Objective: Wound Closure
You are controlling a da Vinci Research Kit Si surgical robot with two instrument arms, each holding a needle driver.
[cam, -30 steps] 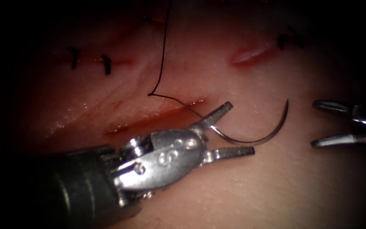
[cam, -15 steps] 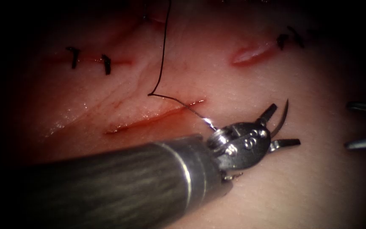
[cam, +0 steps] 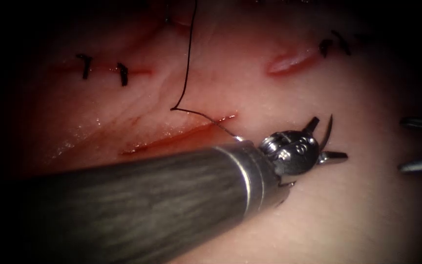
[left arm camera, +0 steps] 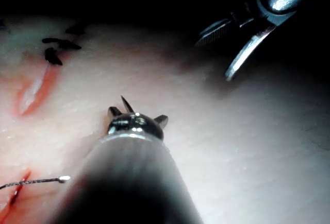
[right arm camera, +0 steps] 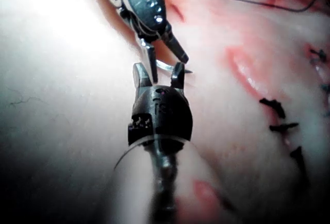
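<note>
L tool (cam: 324, 143) now astride needle (cam: 328, 128) tip (R tool (cam: 418, 144) withdrawn)

The left claw (cam: 326, 139) and its shaft cover most of the needle (cam: 328, 128); just its tip pokes out between the claw's fingers. The thread (cam: 187, 63) runs across the cut to the shaft's edge. The right claw (cam: 406, 144) is cut off at the edge.

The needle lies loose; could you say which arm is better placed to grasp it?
Probably left: the left tool, open, empty, straddles the needle on tissue right of the cut; the right tool, open, empty, stands apart.
</note>
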